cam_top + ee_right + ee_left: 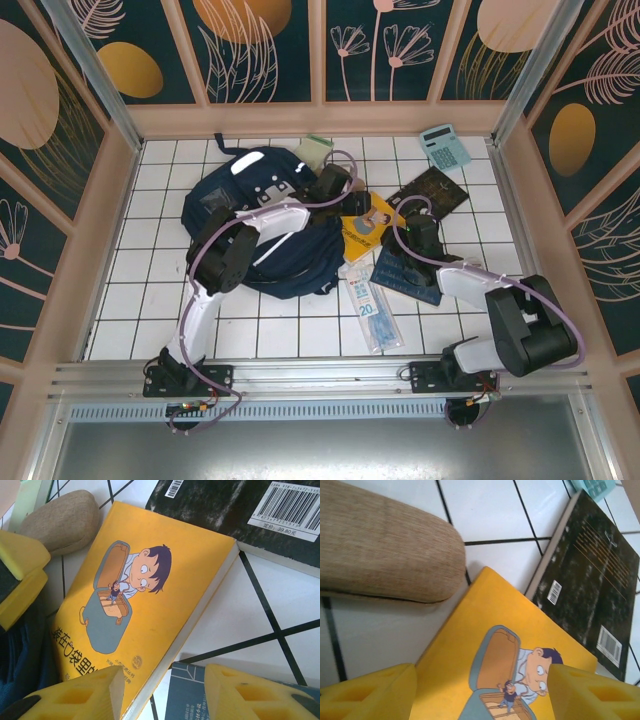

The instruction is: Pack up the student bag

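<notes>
Both arms stretch low over the yellow book [368, 225], left pincer [480, 690] and right pincer [165, 695] released.

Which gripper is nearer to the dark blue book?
Right. The right gripper hangs over the far edge of the dark blue book; the left gripper is over the yellow book.

Top external: fixed, high above the near edge, looking steeply down on the whole tiled worktop [150, 300], arm bases at frame bottom.

Left wrist: very close, low over the yellow book [470, 650], facing across it to the black book [590, 575] and tan pouch [385, 545]. The left fingers [370, 692] sit in the bottom corners.

Right wrist: equally close over the same yellow book [150, 580], right fingers [250, 695] along the bottom.

Both wrist views share the yellow book, black book [225, 505] and pouch [62, 520]. The top view shows both books [368, 225] [432, 190] right of centre.
</notes>
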Controlling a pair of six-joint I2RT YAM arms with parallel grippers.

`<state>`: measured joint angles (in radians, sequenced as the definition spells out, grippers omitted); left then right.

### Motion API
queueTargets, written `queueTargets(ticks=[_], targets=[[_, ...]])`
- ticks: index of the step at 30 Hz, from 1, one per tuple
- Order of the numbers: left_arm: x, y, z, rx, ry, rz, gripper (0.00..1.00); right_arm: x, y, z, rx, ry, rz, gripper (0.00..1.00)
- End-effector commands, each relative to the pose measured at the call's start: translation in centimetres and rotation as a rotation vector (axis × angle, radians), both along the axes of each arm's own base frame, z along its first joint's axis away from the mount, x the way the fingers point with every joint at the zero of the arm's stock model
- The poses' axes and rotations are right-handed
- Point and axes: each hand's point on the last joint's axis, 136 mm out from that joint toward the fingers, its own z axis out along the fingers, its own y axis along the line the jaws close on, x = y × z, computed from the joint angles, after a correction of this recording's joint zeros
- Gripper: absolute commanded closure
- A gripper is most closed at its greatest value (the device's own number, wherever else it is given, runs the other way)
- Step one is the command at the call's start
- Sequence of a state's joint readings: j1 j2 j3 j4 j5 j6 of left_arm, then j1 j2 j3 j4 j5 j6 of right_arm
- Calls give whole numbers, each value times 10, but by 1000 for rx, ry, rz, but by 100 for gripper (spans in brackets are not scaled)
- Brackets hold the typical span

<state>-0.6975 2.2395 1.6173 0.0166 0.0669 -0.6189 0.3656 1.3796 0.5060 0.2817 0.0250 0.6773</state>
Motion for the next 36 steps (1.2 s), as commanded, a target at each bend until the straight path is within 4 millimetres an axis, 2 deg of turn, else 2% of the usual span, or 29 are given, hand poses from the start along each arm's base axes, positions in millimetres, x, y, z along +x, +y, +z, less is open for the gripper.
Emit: queueTargets(ticks=[1, 5, 7, 12, 15, 17, 19, 25, 30, 35, 36], targets=[[-9, 50, -16, 124, 27, 141, 29, 13, 5, 16, 15, -56, 22, 53], [-20, 94, -34, 180, 61, 206, 28, 13, 6, 16, 16, -57, 31, 53], [-25, 101, -32, 125, 62, 199, 28, 14, 7, 17, 17, -61, 38, 52], [-23, 71, -2, -2, 15, 73, 28, 19, 7, 14, 5, -45, 31, 53], [-15, 53, 5, -34, -2, 19, 28, 23, 7, 9, -15, -29, 27, 53], [-10, 46, 0, -33, 5, -5, 28, 27, 9, 7, -23, -19, 31, 53], [-8, 41, -16, -15, 38, -23, 28, 31, 6, 5, -45, -12, 18, 53], [-14, 42, -42, 24, 88, -48, 28, 38, 7, -14, -66, 43, 11, 50], [-20, 46, -51, 55, 103, -65, 27, 39, 6, -32, -66, 94, -11, 50], [-31, 39, -57, 55, 134, -138, 27, 46, 13, -40, -61, 104, 14, 50], [-35, 38, -56, 46, 139, -156, 27, 48, 20, -39, -41, 103, 42, 50]])
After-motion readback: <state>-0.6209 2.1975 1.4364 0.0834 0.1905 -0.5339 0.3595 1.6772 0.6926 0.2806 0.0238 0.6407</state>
